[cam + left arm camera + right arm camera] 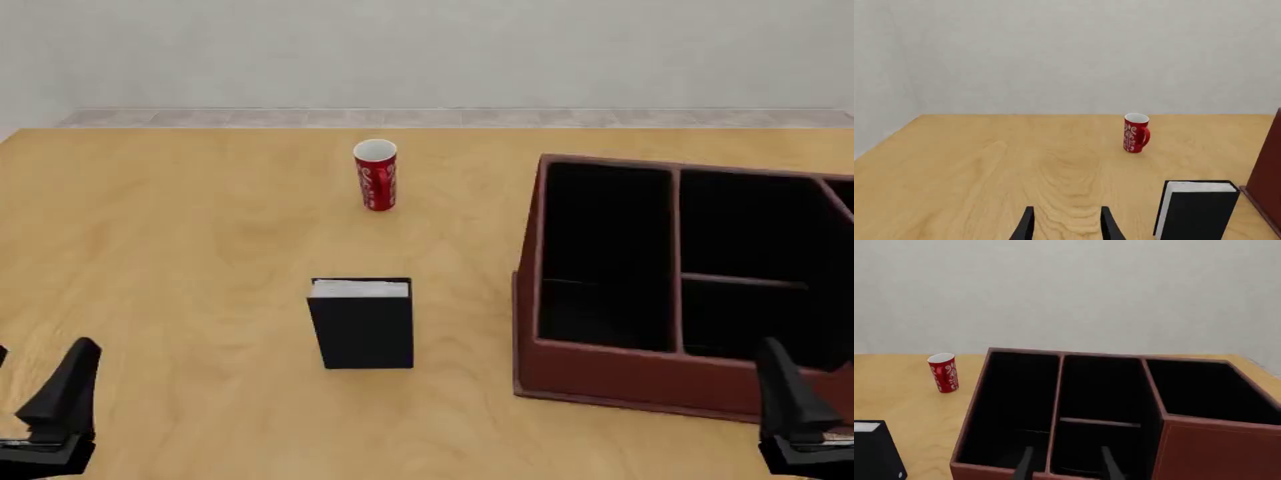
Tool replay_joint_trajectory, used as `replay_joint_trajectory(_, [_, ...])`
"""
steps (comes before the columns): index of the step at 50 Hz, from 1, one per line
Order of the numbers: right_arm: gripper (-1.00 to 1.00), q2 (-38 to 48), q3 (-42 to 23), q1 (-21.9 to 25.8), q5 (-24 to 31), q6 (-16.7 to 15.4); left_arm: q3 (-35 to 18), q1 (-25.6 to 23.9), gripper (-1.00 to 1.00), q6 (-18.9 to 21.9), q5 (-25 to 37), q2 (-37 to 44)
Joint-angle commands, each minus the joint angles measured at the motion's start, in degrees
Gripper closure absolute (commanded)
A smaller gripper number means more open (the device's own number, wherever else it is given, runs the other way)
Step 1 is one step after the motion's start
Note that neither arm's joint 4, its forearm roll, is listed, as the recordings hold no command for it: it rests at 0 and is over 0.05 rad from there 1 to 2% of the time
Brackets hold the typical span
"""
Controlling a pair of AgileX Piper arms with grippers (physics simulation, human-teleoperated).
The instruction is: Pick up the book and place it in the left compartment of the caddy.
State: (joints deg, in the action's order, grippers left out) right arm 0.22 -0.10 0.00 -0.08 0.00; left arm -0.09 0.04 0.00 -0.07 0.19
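The black book [362,324] stands upright on the table with its white page edges on top, left of the reddish-brown caddy [638,376]. The caddy's left compartment [603,250] is a long black-lined bay with nothing in it. In the left wrist view the book [1197,210] stands ahead and to one side of my open left gripper [1066,227], with the caddy's corner [1266,175] beyond it. My open right gripper [1066,465] hangs just before the caddy's front wall [1214,450], facing the middle compartment. In the front view a finger of each gripper shows, left [64,392] and right [787,392].
A red cup [376,175] stands upright farther back on the table, behind the book and apart from it. It also shows in both wrist views, cup [1135,133] and cup [943,372]. A pale wall closes off the table's far edge.
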Motion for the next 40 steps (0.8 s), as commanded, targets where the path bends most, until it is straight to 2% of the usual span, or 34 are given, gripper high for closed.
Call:
replay_joint_trajectory(1, [-1.0,0.26,-0.17,-0.01,-0.05,0.0,-0.12,-0.04,-1.0,0.0,-0.05,0.21])
replay_joint_trajectory(25, [-1.0,0.33,-0.15,0.01,-0.19,0.28,-0.25,0.04,-1.0,-0.15,0.08,0.46])
replay_joint_trajectory(26, [-1.0,0.27,-0.17,1.69,-0.28,1.06,-0.24,0.04,-1.0,-0.16,0.11,0.43])
replay_joint_trajectory(28, [-1.0,-0.07,-1.39,1.3,-1.59,0.95,-0.28,0.03,-1.0,-0.1,0.22,0.29])
replay_joint_trajectory(29, [-1.0,0.45,-2.27,2.85,-0.07,0.0,-0.32,0.03,-1.0,-0.05,0.28,0.2])
replay_joint_trajectory(30, [-1.0,0.89,-3.23,3.41,0.47,0.48,-0.33,0.02,-1.0,0.03,0.28,0.11])
replay_joint_trajectory(34, [-1.0,8.84,-6.76,8.63,-1.76,-2.35,-0.36,0.03,-1.0,-0.04,0.29,0.22])
replay_joint_trajectory(35, [-1.0,12.88,-7.44,11.09,-3.35,-4.43,-0.38,0.03,-1.0,-0.07,0.28,0.3])
replay_joint_trajectory(38, [-1.0,15.59,-10.55,12.1,-2.73,-3.92,-0.42,0.02,-1.0,0.04,0.34,0.15])
replay_joint_trajectory(40, [-1.0,17.67,-12.42,13.81,-2.48,-6.35,-0.47,0.01,-1.0,0.08,0.37,0.1])
